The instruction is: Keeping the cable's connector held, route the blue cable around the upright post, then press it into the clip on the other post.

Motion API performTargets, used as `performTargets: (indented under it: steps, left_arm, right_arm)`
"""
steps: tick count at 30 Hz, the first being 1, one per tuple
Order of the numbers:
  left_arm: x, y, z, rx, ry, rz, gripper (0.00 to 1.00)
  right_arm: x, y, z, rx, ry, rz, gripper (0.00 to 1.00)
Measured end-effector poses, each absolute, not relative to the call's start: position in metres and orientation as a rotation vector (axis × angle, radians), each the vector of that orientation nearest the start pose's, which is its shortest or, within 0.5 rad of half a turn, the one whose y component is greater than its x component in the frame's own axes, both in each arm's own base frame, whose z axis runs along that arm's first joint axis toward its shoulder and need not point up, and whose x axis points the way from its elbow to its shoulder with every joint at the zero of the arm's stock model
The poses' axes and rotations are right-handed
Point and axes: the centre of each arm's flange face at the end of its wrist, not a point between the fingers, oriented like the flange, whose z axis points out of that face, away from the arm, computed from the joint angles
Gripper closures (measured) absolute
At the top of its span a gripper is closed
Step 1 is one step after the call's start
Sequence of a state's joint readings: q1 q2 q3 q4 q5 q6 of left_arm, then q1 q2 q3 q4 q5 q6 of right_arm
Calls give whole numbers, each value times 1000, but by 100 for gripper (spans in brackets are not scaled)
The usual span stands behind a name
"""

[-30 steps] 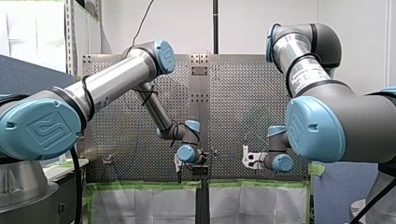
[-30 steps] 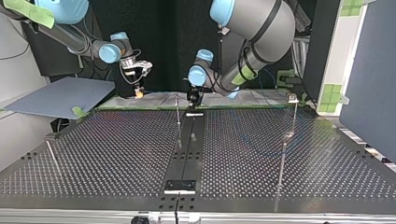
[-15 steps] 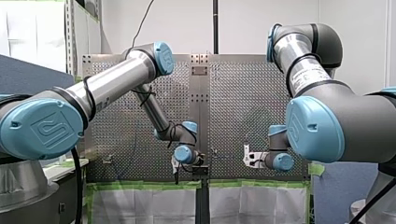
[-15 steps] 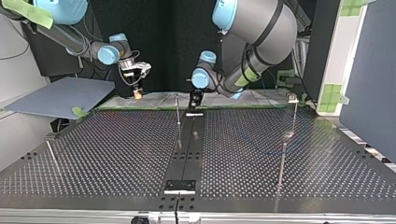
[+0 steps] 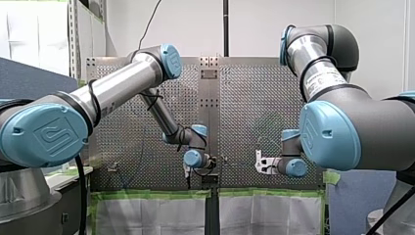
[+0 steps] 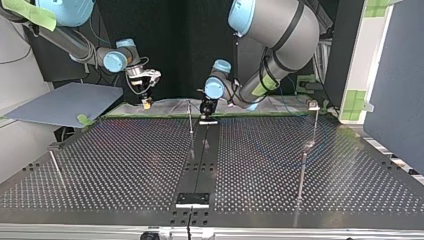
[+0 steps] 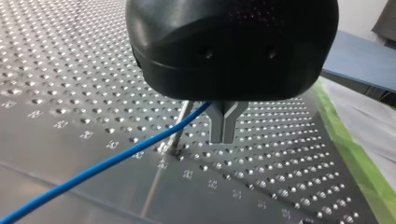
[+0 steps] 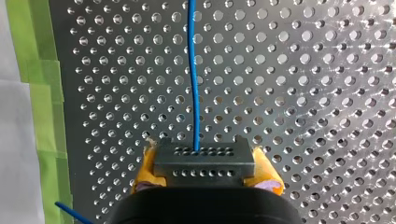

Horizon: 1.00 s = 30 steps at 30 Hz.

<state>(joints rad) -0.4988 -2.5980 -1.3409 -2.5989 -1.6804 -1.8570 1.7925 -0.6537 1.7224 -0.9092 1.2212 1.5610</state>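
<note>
Blue cable (image 8: pixel 193 79), connector (image 8: pixel 204 161) between downward-pointing jaws of my right arm (image 6: pixel 116 60).

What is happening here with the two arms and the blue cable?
My right gripper holds the connector between its yellow pads, and the blue cable runs out ahead of it over the table. My left gripper, shut, is close above the table beside a thin post, and the cable passes right by both. I cannot tell whether the cable already goes around the post.
</note>
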Motion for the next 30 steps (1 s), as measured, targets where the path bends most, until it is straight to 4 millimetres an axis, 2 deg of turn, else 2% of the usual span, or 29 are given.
performTargets:
  steps: [15, 30]
  left_arm:
    - [581, -425, -16, 41, 1856, -387, 100]
    - [590, -417, -15, 20, 1836, -379, 100]
  right_arm:
    - [291, -569, -28, 1732, -1006, 1534, 100]
    - [284, -589, -18, 1685, -997, 1551, 100]
